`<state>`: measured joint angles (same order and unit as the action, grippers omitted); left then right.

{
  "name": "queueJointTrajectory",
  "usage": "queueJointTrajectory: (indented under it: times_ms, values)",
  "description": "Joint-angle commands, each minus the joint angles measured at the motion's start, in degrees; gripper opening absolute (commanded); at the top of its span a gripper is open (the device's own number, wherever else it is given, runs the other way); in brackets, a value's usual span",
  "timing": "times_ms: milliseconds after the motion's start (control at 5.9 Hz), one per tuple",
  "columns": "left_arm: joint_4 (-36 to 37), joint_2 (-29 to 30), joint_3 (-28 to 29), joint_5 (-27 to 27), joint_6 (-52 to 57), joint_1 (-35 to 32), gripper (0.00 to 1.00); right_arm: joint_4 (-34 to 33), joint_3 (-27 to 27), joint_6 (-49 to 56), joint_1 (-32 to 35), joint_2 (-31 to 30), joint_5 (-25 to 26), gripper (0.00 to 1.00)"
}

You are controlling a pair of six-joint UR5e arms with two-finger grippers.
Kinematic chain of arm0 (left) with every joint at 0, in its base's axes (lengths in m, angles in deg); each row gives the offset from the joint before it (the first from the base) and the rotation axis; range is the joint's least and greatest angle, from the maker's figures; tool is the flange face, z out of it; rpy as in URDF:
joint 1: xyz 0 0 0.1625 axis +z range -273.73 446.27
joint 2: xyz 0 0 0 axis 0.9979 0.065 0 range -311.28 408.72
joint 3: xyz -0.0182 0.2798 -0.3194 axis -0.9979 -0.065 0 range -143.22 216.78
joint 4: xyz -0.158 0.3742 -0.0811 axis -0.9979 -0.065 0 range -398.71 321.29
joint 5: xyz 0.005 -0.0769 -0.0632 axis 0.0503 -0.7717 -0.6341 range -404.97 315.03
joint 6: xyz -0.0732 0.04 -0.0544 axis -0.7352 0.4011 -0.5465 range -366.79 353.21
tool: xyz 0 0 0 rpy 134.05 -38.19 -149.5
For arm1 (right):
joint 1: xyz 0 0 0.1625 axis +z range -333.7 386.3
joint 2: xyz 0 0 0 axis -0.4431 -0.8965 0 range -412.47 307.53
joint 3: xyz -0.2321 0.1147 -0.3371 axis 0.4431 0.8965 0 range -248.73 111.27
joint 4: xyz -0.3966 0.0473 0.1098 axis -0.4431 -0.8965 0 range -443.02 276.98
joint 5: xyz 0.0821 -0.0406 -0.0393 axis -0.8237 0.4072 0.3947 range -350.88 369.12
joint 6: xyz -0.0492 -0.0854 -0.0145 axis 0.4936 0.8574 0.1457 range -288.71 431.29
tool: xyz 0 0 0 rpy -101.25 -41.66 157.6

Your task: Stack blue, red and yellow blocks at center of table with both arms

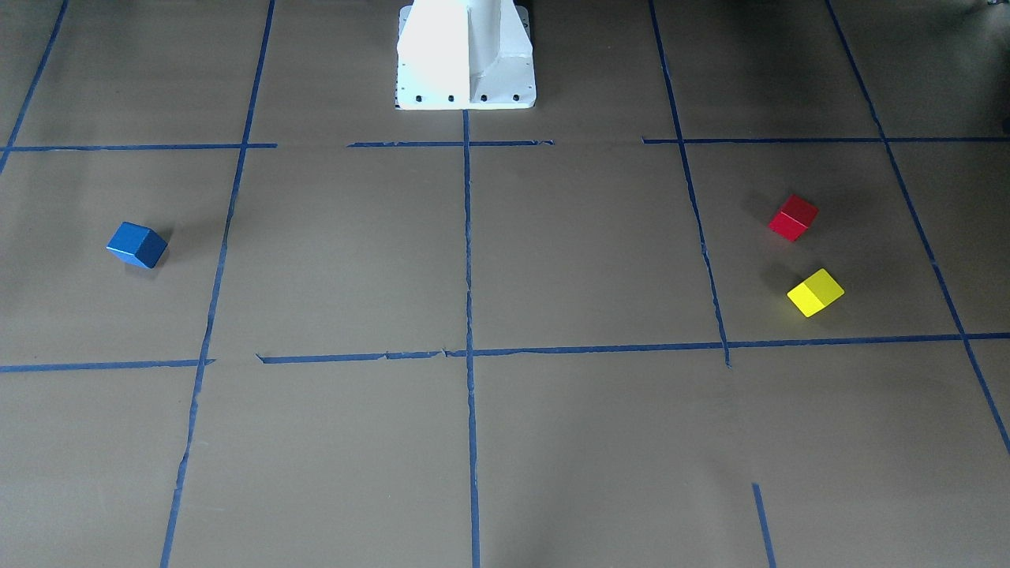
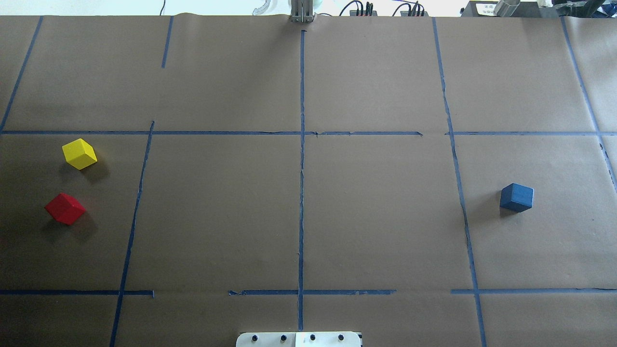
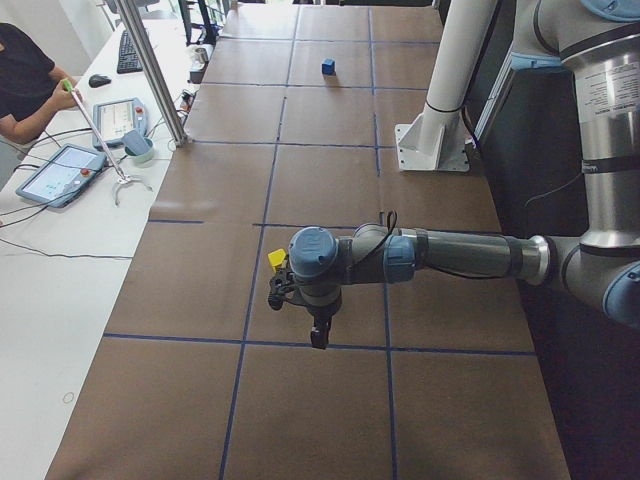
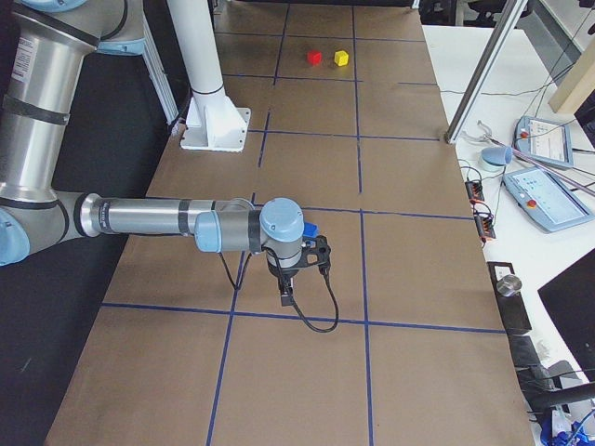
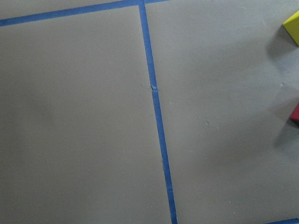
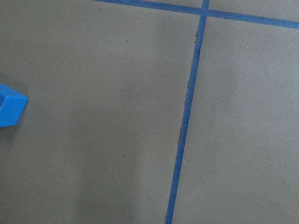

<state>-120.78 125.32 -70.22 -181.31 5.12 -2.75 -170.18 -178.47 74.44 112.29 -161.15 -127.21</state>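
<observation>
The blue block (image 2: 516,197) lies on the brown paper on the robot's right side; it also shows in the front view (image 1: 137,244) and at the right wrist view's left edge (image 6: 10,108). The red block (image 2: 65,208) and the yellow block (image 2: 79,153) lie apart from each other on the robot's left side. My left gripper (image 3: 318,338) hangs above the table near the yellow block (image 3: 277,258). My right gripper (image 4: 286,297) hangs near the blue block (image 4: 310,229). Both show only in the side views, and both are open.
The white robot pedestal (image 1: 465,55) stands at the table's robot-side edge. Blue tape lines (image 2: 301,168) cross at the table's center. A side bench with tablets (image 3: 60,170), a metal post (image 3: 160,70) and an operator (image 3: 25,80) lie beyond the far edge.
</observation>
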Motion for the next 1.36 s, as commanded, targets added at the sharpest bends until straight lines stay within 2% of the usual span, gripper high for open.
queueJointTrajectory:
  times_ms: [0,339,508,678,847,1017,1186]
  values:
    - [-0.1,-0.1,-0.8,0.0,-0.2,0.0,1.0,0.1,-0.6,-0.3,0.0,0.1,-0.3,1.0]
    - [-0.1,-1.4,-0.7,-0.7,-0.1,-0.1,1.0,5.7,-0.4,-0.2,-2.6,0.2,-4.3,1.0]
    - [-0.2,-1.4,0.4,-0.7,0.3,-0.1,1.0,8.0,-0.2,-0.7,-4.2,0.4,-4.2,1.0]
    - [-0.2,-1.5,0.0,-0.7,0.2,-0.1,1.0,8.4,-0.3,-8.0,-7.2,2.3,-4.2,1.0]
    - [-0.2,-1.5,-0.3,-0.8,0.0,-0.1,1.0,11.1,-0.4,-22.2,-13.9,6.3,-3.5,1.0]
    - [-0.2,-1.5,-0.5,-0.8,0.0,-0.1,1.0,17.2,-0.3,-36.2,-19.0,7.7,-0.1,1.0]
    - [-0.2,-1.5,-0.5,-0.8,0.0,-0.1,1.0,23.0,-0.3,-50.8,-26.3,8.9,6.2,1.0]
